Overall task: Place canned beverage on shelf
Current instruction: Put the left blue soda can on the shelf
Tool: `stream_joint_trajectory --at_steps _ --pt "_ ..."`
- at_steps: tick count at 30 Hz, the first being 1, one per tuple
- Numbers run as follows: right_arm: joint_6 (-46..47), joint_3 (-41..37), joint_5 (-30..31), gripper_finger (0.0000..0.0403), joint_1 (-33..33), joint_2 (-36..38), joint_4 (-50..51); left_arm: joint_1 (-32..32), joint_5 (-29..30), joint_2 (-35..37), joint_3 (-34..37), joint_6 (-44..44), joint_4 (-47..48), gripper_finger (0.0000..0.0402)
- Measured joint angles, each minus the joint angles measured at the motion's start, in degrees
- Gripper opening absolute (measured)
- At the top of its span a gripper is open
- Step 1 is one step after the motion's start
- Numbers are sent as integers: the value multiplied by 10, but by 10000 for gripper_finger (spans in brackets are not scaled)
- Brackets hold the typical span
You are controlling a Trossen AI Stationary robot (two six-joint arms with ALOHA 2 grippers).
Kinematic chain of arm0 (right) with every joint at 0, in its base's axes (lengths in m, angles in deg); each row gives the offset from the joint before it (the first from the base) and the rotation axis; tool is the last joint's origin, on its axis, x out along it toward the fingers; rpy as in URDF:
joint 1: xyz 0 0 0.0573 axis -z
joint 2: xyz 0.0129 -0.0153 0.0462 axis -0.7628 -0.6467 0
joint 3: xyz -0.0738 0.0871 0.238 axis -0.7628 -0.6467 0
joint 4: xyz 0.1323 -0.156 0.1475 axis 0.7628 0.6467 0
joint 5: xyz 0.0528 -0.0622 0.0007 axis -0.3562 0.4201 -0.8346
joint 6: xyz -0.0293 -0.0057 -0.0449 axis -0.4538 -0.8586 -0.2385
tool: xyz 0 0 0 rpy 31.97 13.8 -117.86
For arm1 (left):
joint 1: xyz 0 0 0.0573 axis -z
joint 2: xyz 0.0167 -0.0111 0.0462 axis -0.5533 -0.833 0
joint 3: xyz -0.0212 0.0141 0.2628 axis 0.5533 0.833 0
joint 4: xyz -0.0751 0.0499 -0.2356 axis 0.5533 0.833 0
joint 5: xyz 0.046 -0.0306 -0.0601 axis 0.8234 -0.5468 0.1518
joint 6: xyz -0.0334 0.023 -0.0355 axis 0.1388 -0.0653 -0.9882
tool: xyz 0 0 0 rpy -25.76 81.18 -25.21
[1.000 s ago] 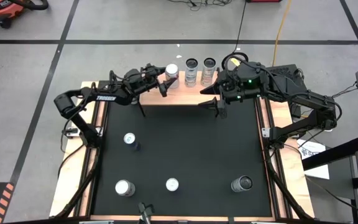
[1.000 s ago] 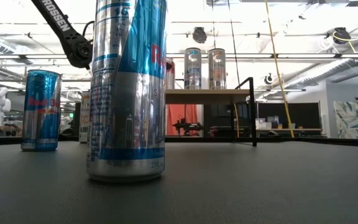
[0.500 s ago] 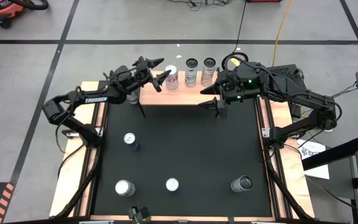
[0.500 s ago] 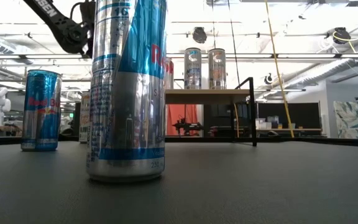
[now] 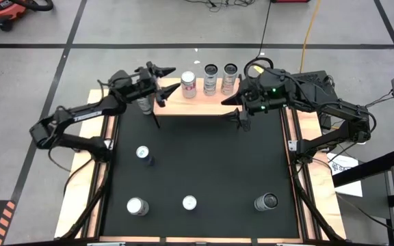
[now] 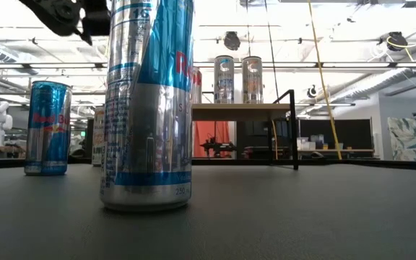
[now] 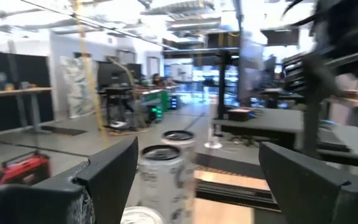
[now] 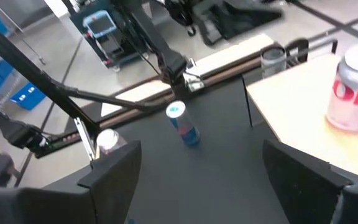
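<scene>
Left pincer (image 5: 169, 78) farther left along shelf (image 5: 204, 101).

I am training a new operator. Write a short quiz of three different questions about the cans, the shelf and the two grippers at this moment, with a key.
1. True or false: the left gripper is holding a can.
2. How many cans stand on the shelf, and how many on the black mat?
3. Which gripper hangs over the mat in front of the shelf? A) left B) right C) neither

Key
1. False. Its fingers are open and empty, beside the white can on the shelf.
2. Three on the shelf, five on the mat.
3. B. The right gripper is open there, holding nothing.
</scene>
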Motion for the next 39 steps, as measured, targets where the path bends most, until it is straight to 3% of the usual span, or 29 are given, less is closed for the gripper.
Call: stream_joint_trajectory --at_steps 10,18,23,39 --pt "6 0 0 315 -1 0 37 0 -16 134 0 0 168 334" --pt "3 0 1 315 -15 0 72 0 -17 201 0 5 305 334" --pt "3 0 1 315 -29 0 74 0 -12 224 0 63 370 334" --pt "43 0 5 315 -64 0 109 0 -8 229 1 34 433 334"
